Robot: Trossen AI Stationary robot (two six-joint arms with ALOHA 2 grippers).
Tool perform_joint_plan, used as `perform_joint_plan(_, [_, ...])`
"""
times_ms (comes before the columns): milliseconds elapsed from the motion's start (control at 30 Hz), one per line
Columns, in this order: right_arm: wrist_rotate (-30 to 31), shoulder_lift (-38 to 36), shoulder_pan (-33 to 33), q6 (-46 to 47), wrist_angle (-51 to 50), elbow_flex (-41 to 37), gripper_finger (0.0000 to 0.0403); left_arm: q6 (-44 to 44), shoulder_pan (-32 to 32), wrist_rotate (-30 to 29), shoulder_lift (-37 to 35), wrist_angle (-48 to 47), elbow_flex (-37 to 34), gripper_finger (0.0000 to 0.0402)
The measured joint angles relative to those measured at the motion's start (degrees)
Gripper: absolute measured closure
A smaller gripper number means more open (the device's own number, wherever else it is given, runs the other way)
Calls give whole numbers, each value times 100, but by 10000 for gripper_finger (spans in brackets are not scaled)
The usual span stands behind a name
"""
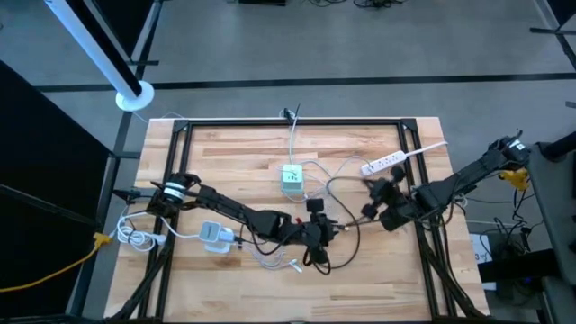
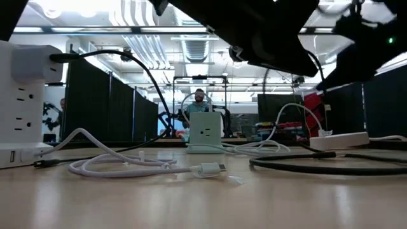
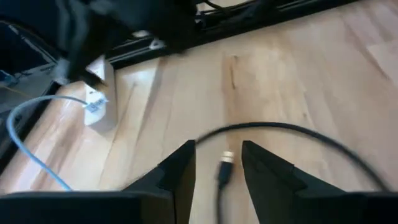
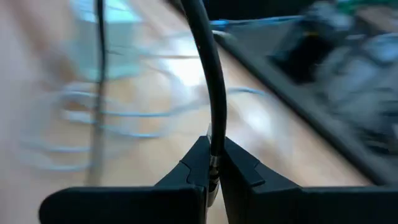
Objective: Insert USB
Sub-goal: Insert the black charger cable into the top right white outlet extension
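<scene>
Pinching the black cable (image 4: 211, 93) just behind its plug, the right pincer (image 4: 212, 168) holds it above the bench (image 1: 396, 279) middle, while the spread left pincer (image 3: 217, 168) waits close beside, nearer to the green charger (image 1: 292, 178).

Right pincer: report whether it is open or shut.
Shut on the black cable. In the right wrist view the right pincer has both fingers pressed against the cable, which runs up out of them, with no gap.

grey floor (image 1: 360, 54) around the wooden counter (image 1: 234, 153); black partitions (image 2: 95, 105), bright ceiling lights (image 2: 149, 13), a seated person (image 2: 200, 105) behind.
</scene>
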Motion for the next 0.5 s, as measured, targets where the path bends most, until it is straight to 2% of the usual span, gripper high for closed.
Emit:
perform_joint_plan(200, [194, -874, -528, 4, -270, -592, 394, -3, -137, 70, -2, -34, 0, 293])
perform_joint_plan(367, [-8, -1792, -1049, 30, -26, -1122, 394, 2, -175, 255, -9, -26, 2, 298])
perform_joint_plan(500, [-317, -2410, -1528, -338, 330, -1373, 395, 37, -183, 288, -11, -26, 2, 295])
